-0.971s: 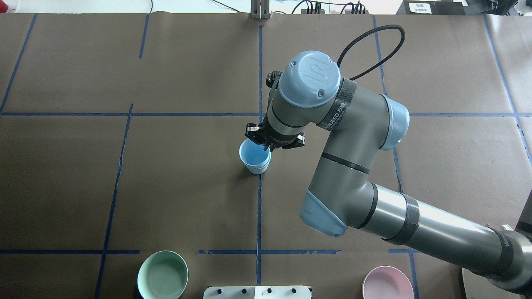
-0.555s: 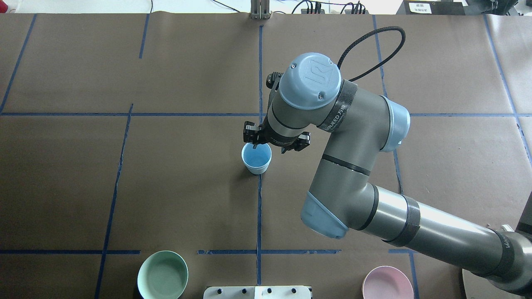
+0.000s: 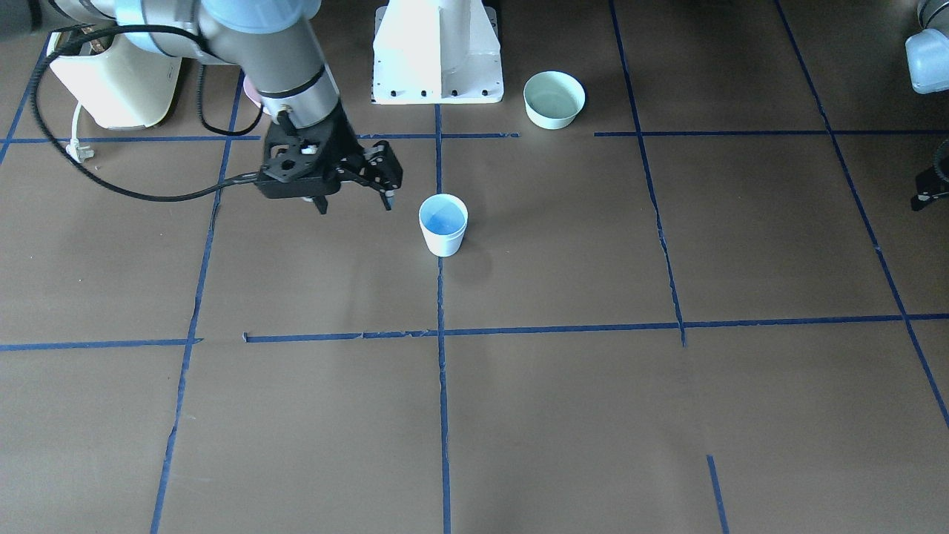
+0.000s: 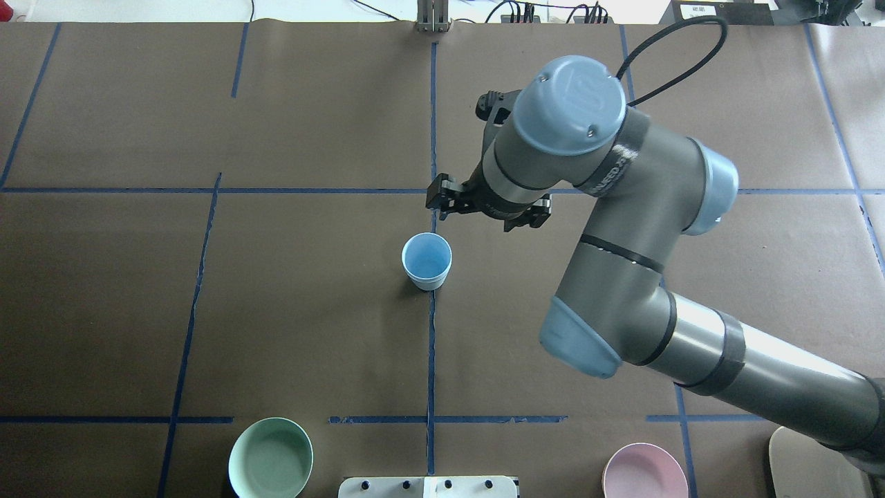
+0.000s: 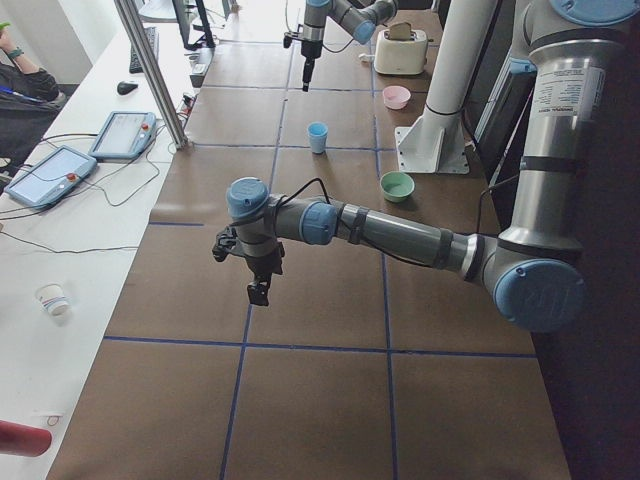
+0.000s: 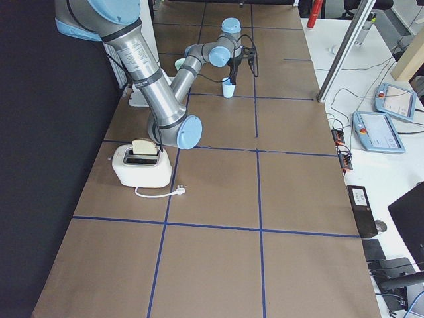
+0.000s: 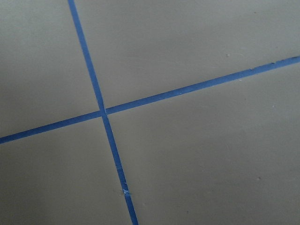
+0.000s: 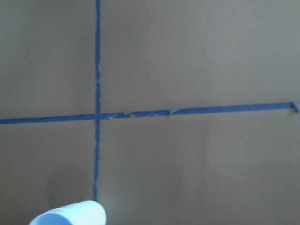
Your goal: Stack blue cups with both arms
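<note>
The blue cups (image 4: 426, 261) stand upright on the centre tape line, nested as one stack; they also show in the front view (image 3: 443, 223). My right gripper (image 4: 487, 209) hangs open and empty, above and just beyond the stack, apart from it; in the front view the right gripper (image 3: 354, 206) is left of the cups. The right wrist view shows the cups' side and part of the rim (image 8: 70, 214) at its bottom edge. My left gripper (image 5: 257, 290) hovers over bare table far from the cups; it is open.
A mint-green bowl (image 4: 270, 458) and a pink bowl (image 4: 644, 472) sit at the near edge, either side of the white pedestal (image 3: 437, 52). A cream toaster (image 3: 111, 81) with a loose cable stands near the right arm's base.
My right gripper has let go of the upper cup, risen, and moved away from the stack toward the far right. The cup, tilted before, now sits straight in the lower one.
</note>
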You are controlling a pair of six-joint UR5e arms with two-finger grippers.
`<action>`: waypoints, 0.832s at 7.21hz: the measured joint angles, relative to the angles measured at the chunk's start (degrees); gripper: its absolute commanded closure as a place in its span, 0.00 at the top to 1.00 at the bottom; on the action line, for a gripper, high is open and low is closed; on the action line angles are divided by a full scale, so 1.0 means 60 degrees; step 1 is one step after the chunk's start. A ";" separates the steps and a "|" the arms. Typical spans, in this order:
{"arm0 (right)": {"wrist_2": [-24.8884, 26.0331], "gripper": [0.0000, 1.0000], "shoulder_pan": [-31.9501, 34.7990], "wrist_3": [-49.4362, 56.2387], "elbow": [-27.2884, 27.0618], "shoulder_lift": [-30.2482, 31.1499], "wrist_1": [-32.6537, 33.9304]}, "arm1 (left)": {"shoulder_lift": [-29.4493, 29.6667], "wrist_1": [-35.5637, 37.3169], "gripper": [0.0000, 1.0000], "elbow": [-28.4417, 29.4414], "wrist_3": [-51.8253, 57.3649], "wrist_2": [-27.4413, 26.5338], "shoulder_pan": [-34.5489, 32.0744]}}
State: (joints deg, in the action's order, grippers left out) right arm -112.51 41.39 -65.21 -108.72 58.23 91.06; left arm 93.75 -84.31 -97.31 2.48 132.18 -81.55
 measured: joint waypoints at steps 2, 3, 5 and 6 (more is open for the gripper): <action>-0.0783 1.00 0.1413 0.2397 -0.0249 0.1217 -0.0004 | 0.0003 -0.0003 1.00 0.0912 0.0502 0.0711 -0.0912; -0.1245 1.00 0.2165 0.3603 -0.0223 0.1834 -0.0016 | -0.0026 -0.0001 1.00 0.1198 0.0541 0.0822 -0.1242; -0.2021 1.00 0.3475 0.5600 -0.0057 0.3066 -0.0099 | -0.0229 -0.0007 1.00 0.1421 0.0557 0.0873 -0.1713; -0.2572 1.00 0.4154 0.6398 0.0163 0.3524 -0.0131 | -0.0329 -0.0017 1.00 0.1430 0.0571 0.0878 -0.1860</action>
State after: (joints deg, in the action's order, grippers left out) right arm -127.94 66.31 -26.83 -107.74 79.37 90.27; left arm 91.77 -84.41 -88.73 5.91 137.45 -92.71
